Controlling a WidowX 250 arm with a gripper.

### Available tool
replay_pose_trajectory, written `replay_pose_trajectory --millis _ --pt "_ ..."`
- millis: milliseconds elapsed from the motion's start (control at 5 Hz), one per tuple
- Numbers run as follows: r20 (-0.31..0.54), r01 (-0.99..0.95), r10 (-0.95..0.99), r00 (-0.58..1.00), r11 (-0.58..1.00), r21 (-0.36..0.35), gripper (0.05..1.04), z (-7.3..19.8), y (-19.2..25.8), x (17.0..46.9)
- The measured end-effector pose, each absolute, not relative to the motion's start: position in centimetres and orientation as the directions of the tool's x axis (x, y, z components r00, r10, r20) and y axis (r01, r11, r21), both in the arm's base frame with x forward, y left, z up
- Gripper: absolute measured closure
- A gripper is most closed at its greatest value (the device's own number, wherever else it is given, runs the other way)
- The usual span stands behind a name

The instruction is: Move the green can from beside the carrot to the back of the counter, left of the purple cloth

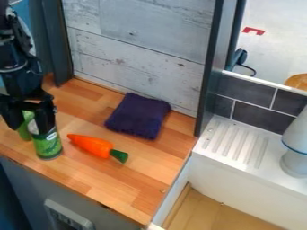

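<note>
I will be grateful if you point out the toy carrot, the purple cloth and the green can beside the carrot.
Toy carrot (90,144): camera view, on the orange body.
Purple cloth (139,116): camera view, middle of the top.
Green can (48,145): camera view, on its printed side.

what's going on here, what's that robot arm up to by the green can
A black robot arm has its gripper down at a green can that stands near the front left of the wooden counter. Something green shows behind the can; whether the gripper has hold of either can't be made out. An orange toy carrot lies beside the can, and a dark purple cloth lies farther back, near the wall panel.
</note>
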State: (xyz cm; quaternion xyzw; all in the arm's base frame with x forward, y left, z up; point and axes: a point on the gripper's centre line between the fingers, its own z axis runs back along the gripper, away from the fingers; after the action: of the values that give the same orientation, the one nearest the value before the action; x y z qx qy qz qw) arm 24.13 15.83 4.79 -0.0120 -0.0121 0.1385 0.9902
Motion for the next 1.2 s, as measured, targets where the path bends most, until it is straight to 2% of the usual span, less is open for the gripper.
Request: replay_pose_trajectory --millis 400,800,1000,1200 --pt "0.026 -0.278 0.279 0.96 0.96 -0.029 0.082 4.6 15.9 24.3" --pt "-0.014 -0.301 0.301 0.954 0.951 -0.076 0.083 3.4 15.7 25.0" --pt "-0.021 -0.289 0.288 0.957 0.955 -0.073 0.118 3.2 15.1 25.6" --pt "-0.022 -0.304 0.303 0.953 0.95 -0.068 0.22 3.1 15.0 25.8"
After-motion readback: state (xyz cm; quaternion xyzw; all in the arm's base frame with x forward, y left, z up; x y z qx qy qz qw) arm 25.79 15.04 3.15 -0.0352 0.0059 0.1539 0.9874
